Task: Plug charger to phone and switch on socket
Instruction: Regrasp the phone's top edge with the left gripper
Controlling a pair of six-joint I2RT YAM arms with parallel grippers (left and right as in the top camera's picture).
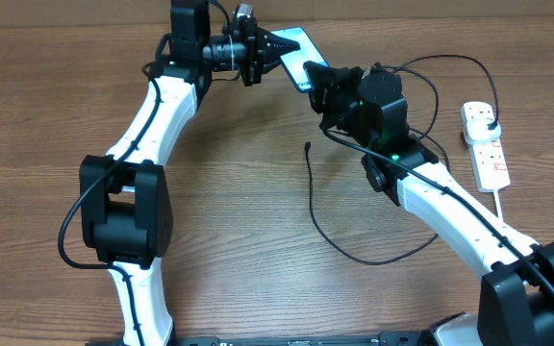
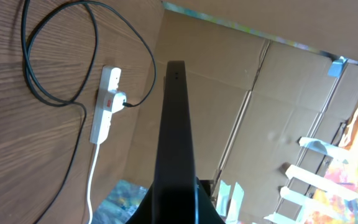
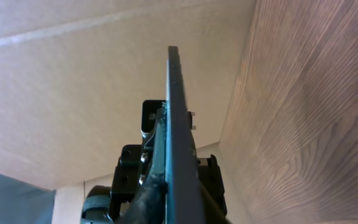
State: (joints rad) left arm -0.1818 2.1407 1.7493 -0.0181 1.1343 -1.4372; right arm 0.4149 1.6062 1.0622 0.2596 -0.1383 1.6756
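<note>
The phone [image 1: 294, 45], blue-white screen up, is held off the table at the far back by my left gripper. My left gripper [image 1: 275, 50] is shut on its left end and my right gripper [image 1: 315, 81] is opening at its right end. It shows edge-on as a dark slab in the left wrist view [image 2: 176, 118] and in the right wrist view [image 3: 174, 118]. The charger cable [image 1: 315, 216] lies loose on the table. Its connector tip [image 1: 308, 146] is free, below the phone. Its plug [image 1: 490, 126] sits in the white socket [image 1: 487, 154] at the right, which also shows in the left wrist view [image 2: 106, 102].
The socket's white cord [image 1: 500, 207] runs toward the front right. The black cable [image 1: 431, 72] loops over the right arm. A cardboard wall [image 2: 241, 81] stands behind the table's back edge.
</note>
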